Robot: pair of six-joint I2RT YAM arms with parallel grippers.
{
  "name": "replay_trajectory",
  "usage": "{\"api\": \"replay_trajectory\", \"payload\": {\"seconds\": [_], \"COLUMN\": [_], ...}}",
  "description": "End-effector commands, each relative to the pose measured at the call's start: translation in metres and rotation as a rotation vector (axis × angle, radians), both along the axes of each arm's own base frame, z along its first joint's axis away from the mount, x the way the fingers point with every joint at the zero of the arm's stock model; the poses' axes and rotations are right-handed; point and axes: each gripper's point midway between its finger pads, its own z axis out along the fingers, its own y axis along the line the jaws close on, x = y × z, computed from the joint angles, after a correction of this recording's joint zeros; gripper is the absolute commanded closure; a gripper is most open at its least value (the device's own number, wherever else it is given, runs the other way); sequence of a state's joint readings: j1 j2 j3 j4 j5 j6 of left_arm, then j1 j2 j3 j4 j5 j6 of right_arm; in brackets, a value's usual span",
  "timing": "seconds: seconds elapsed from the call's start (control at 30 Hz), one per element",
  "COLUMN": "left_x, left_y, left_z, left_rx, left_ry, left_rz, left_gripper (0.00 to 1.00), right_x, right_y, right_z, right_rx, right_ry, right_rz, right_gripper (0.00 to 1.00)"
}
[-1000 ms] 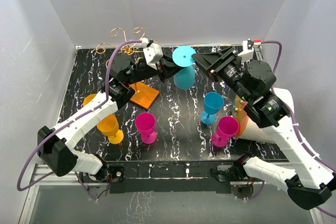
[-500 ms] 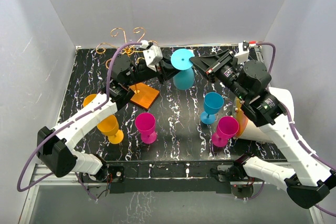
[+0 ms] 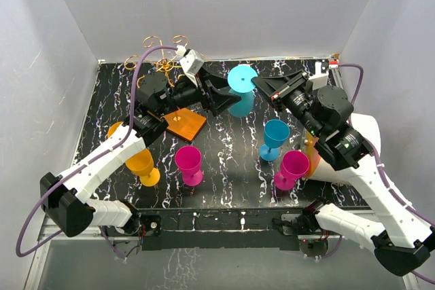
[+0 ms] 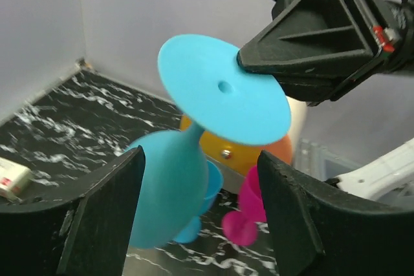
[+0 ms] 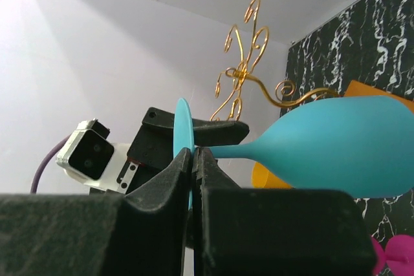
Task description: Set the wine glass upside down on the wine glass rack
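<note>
the turquoise wine glass [image 3: 239,103] hangs in the air over the back of the table [image 3: 224,161], with its foot up and its bowl down, a little tilted. it is to the right of the wine glass rack [image 3: 185,124] and apart from it; it is not on the rack yet.

what has just changed is the hand that carries it. one second ago the left gripper [image 3: 221,98] was closed on the glass and the right gripper [image 3: 258,83] was only coming near. now the right gripper is pinched tight on the rim of the foot disc, and the left gripper has let go: its jaws stand wide, one on each side of the bowl, and from the left wrist view we cannot tell if the near one brushes it. so the glass has passed from left to right.

we judge that the inverted glass now depends only on this thin grip at the foot's edge, and it could swing or slip. the left arm should draw back before the right arm carries the glass toward the curled gold wire arms.

counting:
- one rack, gold wire on an orange-brown base.
- two blue glasses: the held one, and one blue glass [image 3: 275,137] standing on the table.
- two magenta glasses [image 3: 188,163], both on the table.
- orange glasses [image 3: 141,164]: two by the left arm, and the orange thing partly hidden under the right arm is the round end of a white drum-like object.
</note>
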State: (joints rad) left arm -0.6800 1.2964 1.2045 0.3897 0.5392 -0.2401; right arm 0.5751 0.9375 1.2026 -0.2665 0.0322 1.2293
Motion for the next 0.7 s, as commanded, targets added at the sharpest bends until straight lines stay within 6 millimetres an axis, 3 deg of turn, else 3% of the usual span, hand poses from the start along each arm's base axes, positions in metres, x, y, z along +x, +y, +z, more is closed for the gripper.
{"api": "replay_trajectory", "payload": {"seconds": [0.0, 0.07, 0.23, 0.37, 0.5, 0.67], "left_x": [-0.030, -0.035, -0.025, -0.021, -0.018, -0.012], "left_y": [0.012, 0.016, 0.019, 0.011, 0.008, 0.007], "left_z": [0.031, 0.038, 0.046, 0.053, 0.058, 0.046], "left_rx": [-0.129, -0.196, -0.299, -0.336, -0.365, -0.342], "left_ry": [0.255, 0.391, 0.673, 0.781, 0.822, 0.883], "left_rz": [-0.039, -0.040, 0.028, -0.003, -0.010, 0.018], "left_gripper": [0.31, 0.30, 0.29, 0.33, 0.51, 0.74], "right_x": [0.001, 0.000, -0.002, -0.007, -0.011, -0.013], "right_y": [-0.022, -0.022, -0.017, -0.011, -0.004, 0.002], "right_z": [0.019, 0.021, 0.019, 0.015, 0.012, 0.008], "right_rx": [0.039, 0.036, 0.007, -0.006, -0.016, -0.023], "right_ry": [-0.092, -0.114, -0.130, -0.129, -0.127, -0.122], "right_rz": [-0.106, -0.106, -0.075, -0.035, 0.011, 0.047], "right_gripper": [1.00, 1.00, 1.00, 1.00, 1.00, 1.00]}}
